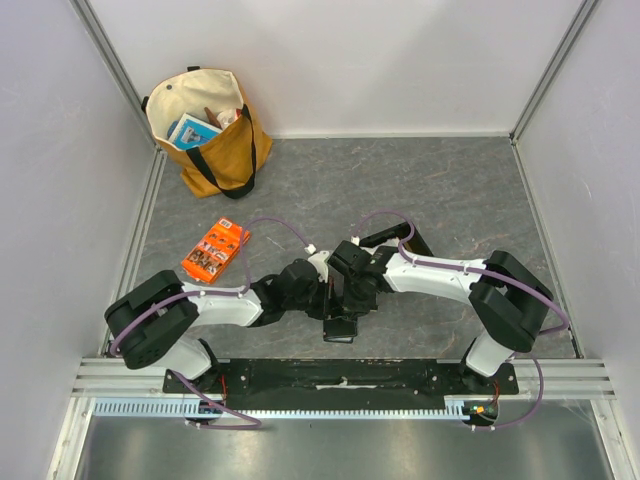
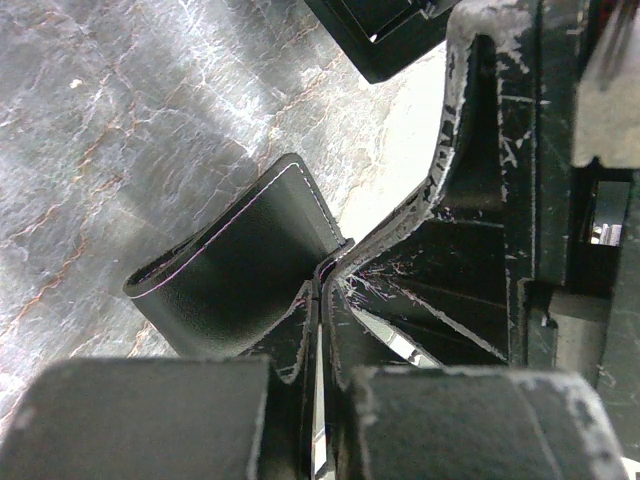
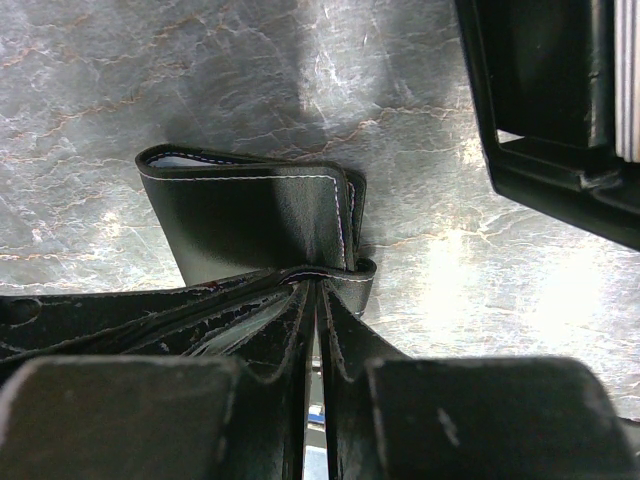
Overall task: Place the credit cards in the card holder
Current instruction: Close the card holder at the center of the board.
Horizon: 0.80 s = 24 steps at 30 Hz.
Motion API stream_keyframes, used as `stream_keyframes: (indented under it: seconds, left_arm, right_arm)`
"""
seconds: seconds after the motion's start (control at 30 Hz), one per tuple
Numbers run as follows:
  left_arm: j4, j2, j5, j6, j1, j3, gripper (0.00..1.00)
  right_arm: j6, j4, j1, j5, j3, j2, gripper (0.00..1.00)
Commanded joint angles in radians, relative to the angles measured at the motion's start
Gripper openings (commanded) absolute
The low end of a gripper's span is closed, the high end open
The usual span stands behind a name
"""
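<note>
The black wallet [image 2: 235, 275] sat on the grey table [image 1: 450, 190], in the middle, right where the two arms met. It was folded over, with its round fold toward the left in both wrist views. White stitching ran along its edge. A thin light strip showed inside the fold.

The right gripper [image 3: 318, 278] pinched the wallet at its lower edge. Its two fingers were squeezed tight on the leather, and a small flap curled out beside them.

The left gripper [image 2: 321, 272] had its fingers pressed together, tip to tip, right at the wallet's corner. I could not tell if any leather was caught between them. The right gripper's scratched black finger was just beside it, so the two grippers crowded the same corner.

A black tray [image 1: 340, 331] lay close to the wallet, on the side away from the arms' bases. In the top view the arms hid part of the wallet, and only its near end peeked out under them.

An orange packet [image 1: 215, 250] lay off to the left, apart from the wallet. A tan bag [image 1: 205, 130] with black handles stood in the far left corner, with a blue thing inside.

I could not tell where the cards were.
</note>
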Motion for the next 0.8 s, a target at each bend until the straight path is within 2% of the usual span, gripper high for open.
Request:
stream_keyframes:
  seconds: [0.0,0.17,0.47,0.6,0.77]
  left_arm:
    - [-0.035,0.039,-0.042,0.027,-0.005,0.004,0.02]
    - [-0.062,0.070,-0.065,0.064,-0.006,0.019,0.02]
    - [-0.156,0.119,-0.200,0.060,-0.008,0.035,0.02]
    - [-0.144,0.148,-0.170,0.050,-0.006,0.042,0.02]
    - [-0.096,0.070,-0.127,0.032,-0.008,0.016,0.19]
  right_arm:
    - [0.035,0.200,0.022,0.081,-0.083,0.123,0.14]
    - [0.038,0.202,0.022,0.087,-0.086,0.120,0.14]
    - [0.038,0.220,0.024,0.121,-0.080,0.072,0.13]
    - [0.040,0.237,0.024,0.127,-0.081,0.060,0.13]
    - [0.046,0.237,0.025,0.127,-0.092,0.070,0.13]
